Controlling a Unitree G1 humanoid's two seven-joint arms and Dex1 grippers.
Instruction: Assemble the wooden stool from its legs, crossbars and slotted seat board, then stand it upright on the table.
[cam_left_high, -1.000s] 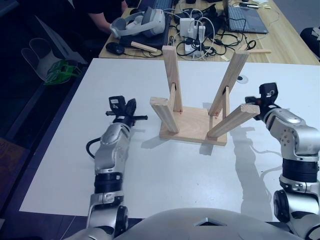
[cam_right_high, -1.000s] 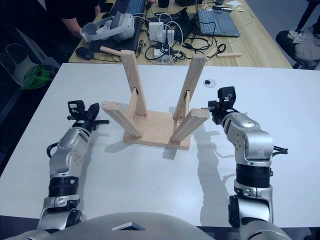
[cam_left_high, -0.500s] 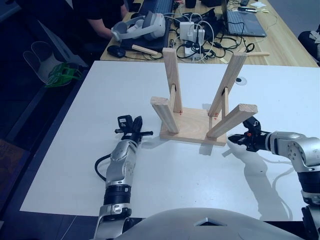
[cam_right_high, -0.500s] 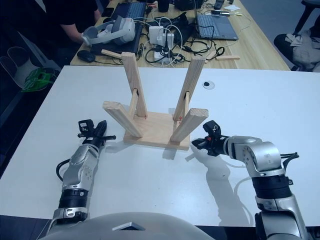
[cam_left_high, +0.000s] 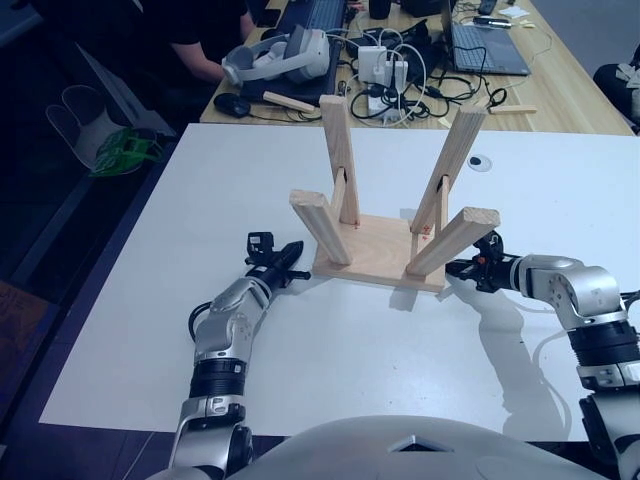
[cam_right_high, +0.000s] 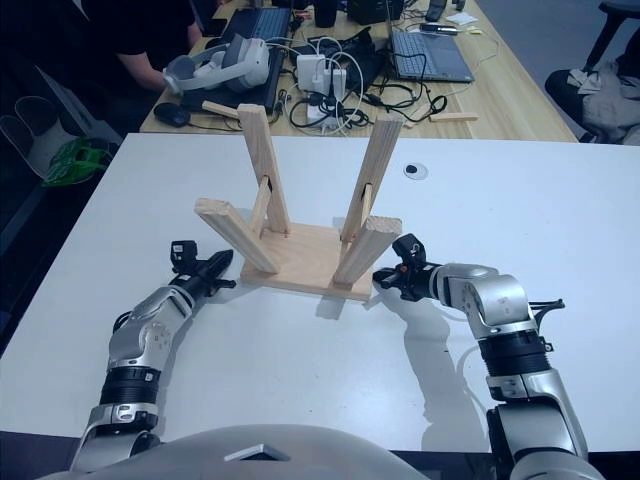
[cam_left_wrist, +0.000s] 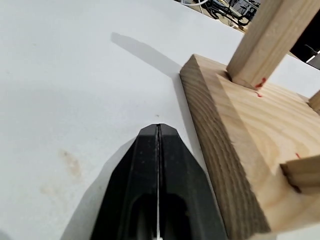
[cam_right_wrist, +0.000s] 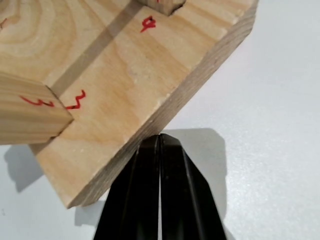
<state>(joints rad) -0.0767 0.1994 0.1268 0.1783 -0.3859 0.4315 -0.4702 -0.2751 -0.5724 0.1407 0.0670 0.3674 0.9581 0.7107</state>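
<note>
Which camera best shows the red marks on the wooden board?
The right wrist view: the red marks sit large on the seat board. The left wrist view catches two small ones; the eye views, barely specks.

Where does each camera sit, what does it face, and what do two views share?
Left eye view: on the head, looking forward and down at the upturned stool on the table; left gripper and right gripper show.
Right eye view: the head's other eye, same scene, a gripper on either side of the stool.
Left wrist view: on the left wrist, facing the seat board edge; its shut fingers show.
Right wrist view: on the right wrist, facing a board corner; its shut fingers show.
Shared: both wrist views see that board.
</note>
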